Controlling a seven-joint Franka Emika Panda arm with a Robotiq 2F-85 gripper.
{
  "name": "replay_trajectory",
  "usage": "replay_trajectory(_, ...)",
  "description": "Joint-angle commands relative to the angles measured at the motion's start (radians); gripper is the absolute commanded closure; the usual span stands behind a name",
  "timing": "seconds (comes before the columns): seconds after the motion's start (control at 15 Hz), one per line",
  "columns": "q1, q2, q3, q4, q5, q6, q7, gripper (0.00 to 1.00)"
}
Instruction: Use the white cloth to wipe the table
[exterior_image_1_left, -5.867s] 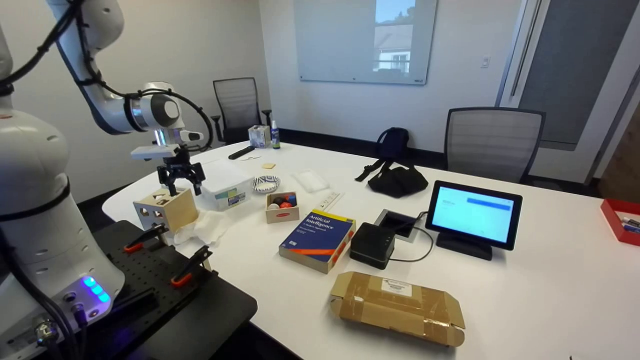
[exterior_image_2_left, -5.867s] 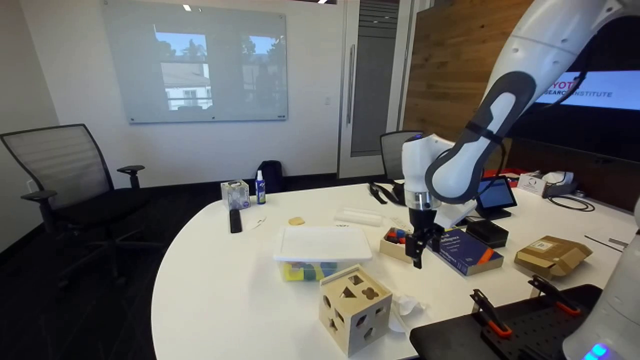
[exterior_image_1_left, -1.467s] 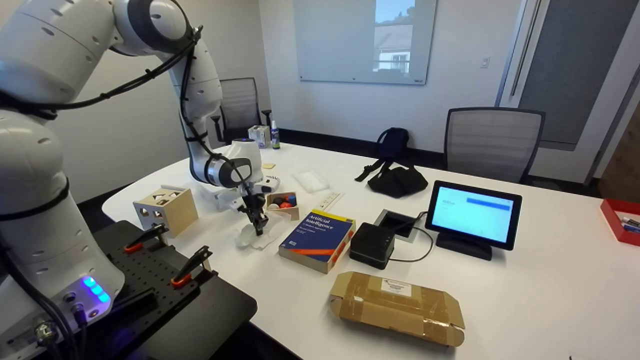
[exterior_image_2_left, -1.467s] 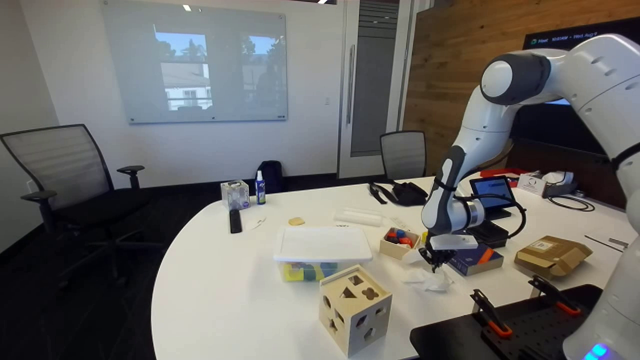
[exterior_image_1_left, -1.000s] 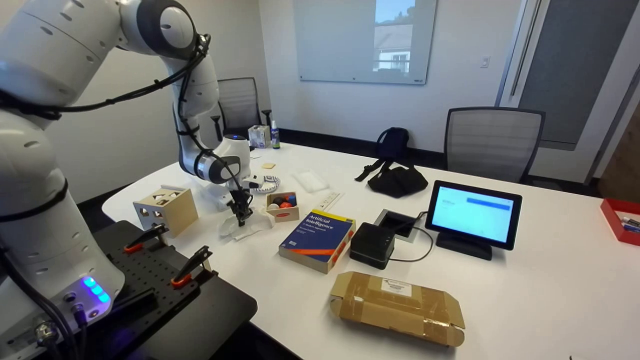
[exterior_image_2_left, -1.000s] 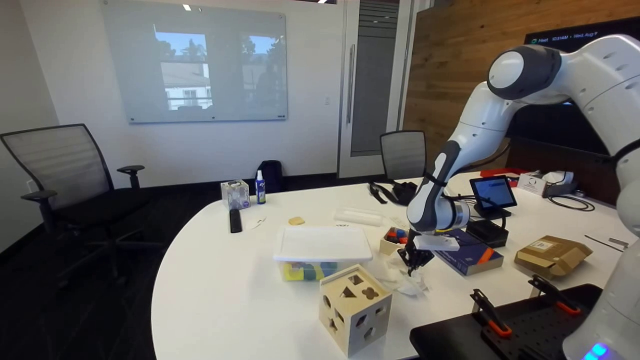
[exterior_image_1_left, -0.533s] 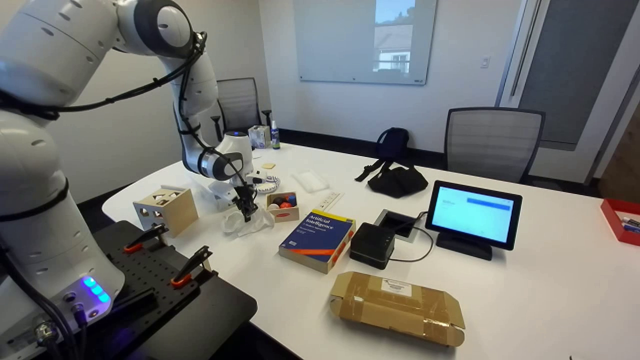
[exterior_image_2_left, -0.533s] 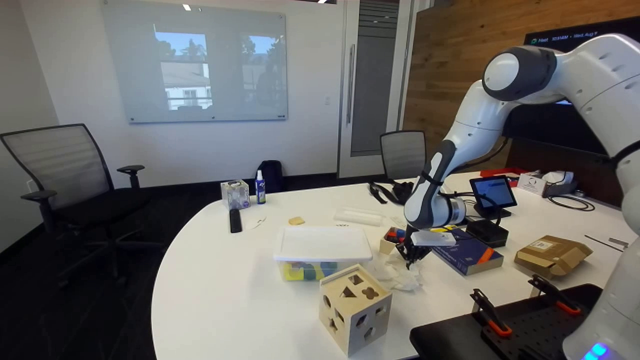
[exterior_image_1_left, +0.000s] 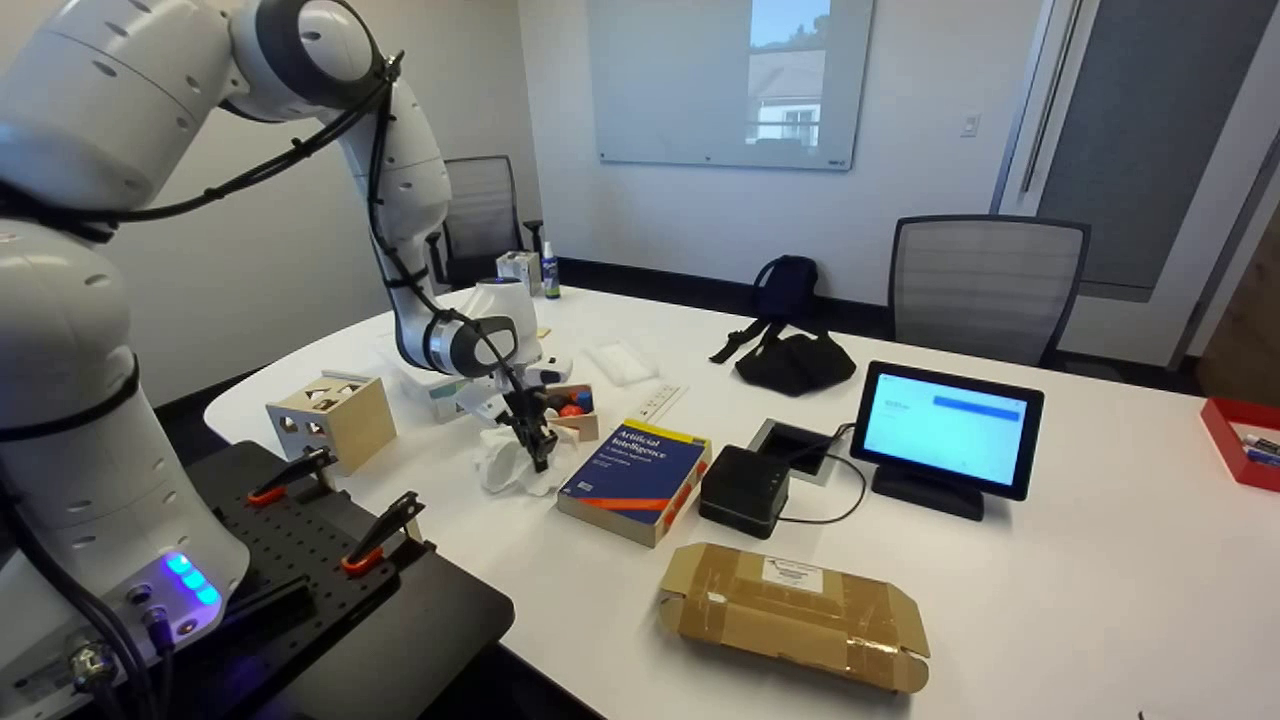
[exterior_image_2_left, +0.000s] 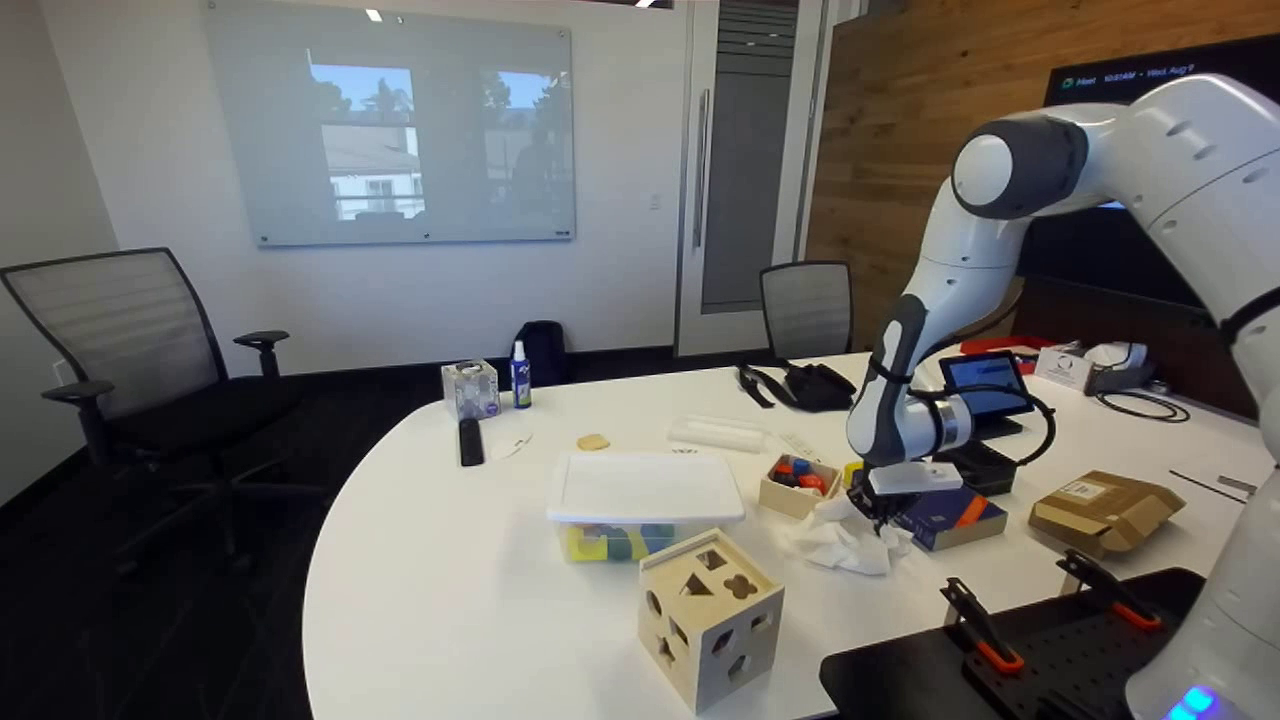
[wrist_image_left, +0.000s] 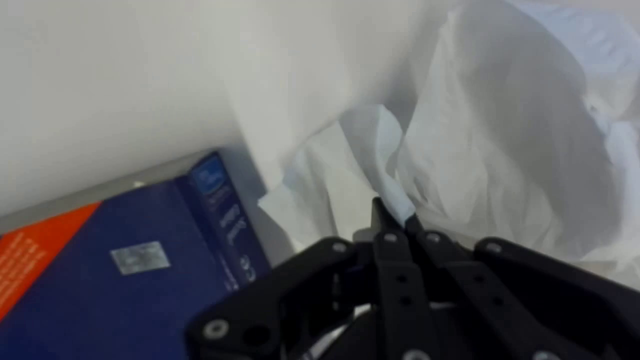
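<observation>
The white cloth (wrist_image_left: 500, 125) looks thin and crumpled, and a folded strip of it is pinched between my fingertips in the wrist view. My gripper (wrist_image_left: 395, 212) is shut on that strip; the rest of the cloth spreads out to both sides. In an exterior view the gripper (exterior_image_1_left: 541, 462) points down low over the white table (exterior_image_1_left: 1080, 590), just left of the blue book, with the cloth (exterior_image_1_left: 508, 466) bunched around and behind it. The cloth (exterior_image_2_left: 845, 550) lies on the tabletop in an exterior view, below the gripper (exterior_image_2_left: 880, 522).
Close by stand the thick blue book (exterior_image_1_left: 638, 475), a small wooden box of balls (exterior_image_2_left: 798, 487), a lidded plastic bin (exterior_image_2_left: 645, 490) and a wooden shape cube (exterior_image_2_left: 712, 620). A black box (exterior_image_1_left: 745, 490), a tablet (exterior_image_1_left: 950, 430) and a cardboard package (exterior_image_1_left: 795, 615) lie beyond the book.
Several seconds ago the gripper hung open above the table and the cloth lay beside the shape cube. Over the last second the gripper has dragged the cloth towards the book.
</observation>
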Motion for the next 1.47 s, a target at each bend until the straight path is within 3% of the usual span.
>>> replay_trajectory(0.0, 0.021, 0.007, -0.036, -0.033, 0.023, 0.014, 0.025, 0.99)
replay_trajectory(0.27, -0.003, 0.021, 0.041, -0.044, 0.019, 0.000, -0.002, 0.99)
replay_trajectory(0.67, 0.032, 0.023, 0.148, -0.004, 0.021, -0.001, 0.001, 0.99)
replay_trajectory(1.07, 0.131, 0.049, 0.033, 0.050, 0.016, 0.000, 0.038, 0.99)
replay_trajectory(1.4, 0.101, 0.029, -0.059, -0.003, 0.026, 0.017, 0.055, 0.99)
